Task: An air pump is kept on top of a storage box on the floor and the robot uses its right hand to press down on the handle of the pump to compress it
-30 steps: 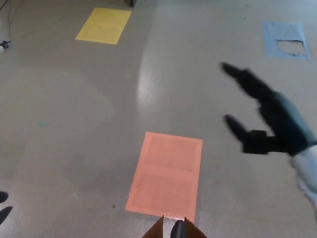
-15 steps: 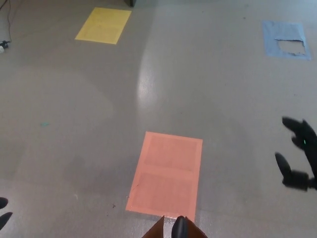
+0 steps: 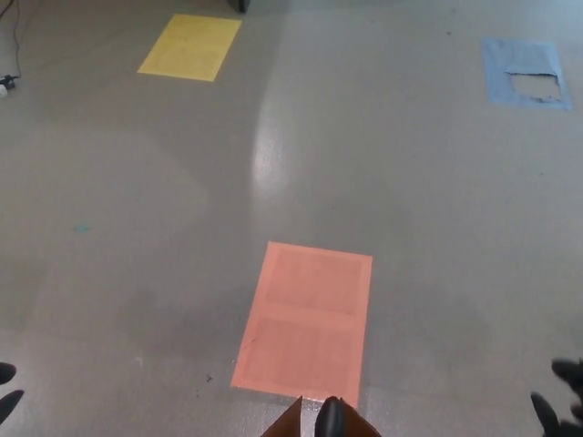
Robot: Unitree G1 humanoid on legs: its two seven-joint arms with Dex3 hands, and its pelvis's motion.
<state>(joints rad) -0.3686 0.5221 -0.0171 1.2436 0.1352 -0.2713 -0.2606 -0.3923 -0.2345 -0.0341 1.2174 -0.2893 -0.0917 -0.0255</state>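
Only the black rounded top of the air pump's handle pokes in at the bottom edge, centre. It rises from the brown corner of the storage box. My right hand shows only as black fingertips at the bottom right corner, far to the right of the handle. They are spread apart and hold nothing. A small black part of my left hand shows at the bottom left edge, well away from the pump.
The floor is grey. An orange rectangle lies just beyond the box. A yellow rectangle is at the far left, and a torn blue patch at the far right. A cable runs along the top left corner.
My right hand has dropped from mid-height on the right, with fingers outstretched, down to the bottom right corner. It is now almost out of view. The pump handle and box look unchanged.
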